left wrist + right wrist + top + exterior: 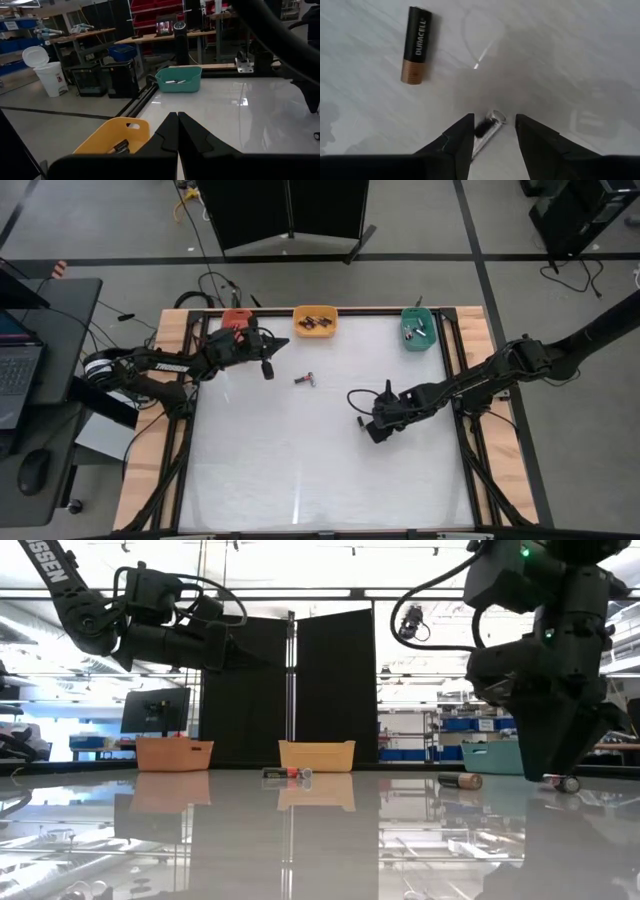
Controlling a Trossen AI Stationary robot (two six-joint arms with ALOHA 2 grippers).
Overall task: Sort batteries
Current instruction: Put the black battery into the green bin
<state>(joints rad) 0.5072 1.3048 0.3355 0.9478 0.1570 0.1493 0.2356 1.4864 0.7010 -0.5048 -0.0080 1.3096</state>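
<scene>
Right gripper (492,132) sits low on the table, fingers apart around a small silvery battery (487,127), the Duracell (415,44) lying nearby. It's light, rigid and slick, likely to roll; pinch mid-barrel. Left gripper (177,131) hovers pinched together near the yellow bin (112,137).

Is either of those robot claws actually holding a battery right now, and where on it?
Neither. The right end effector is open, straddling a small battery lying on the table without gripping it. The left end effector is shut and empty.
</scene>
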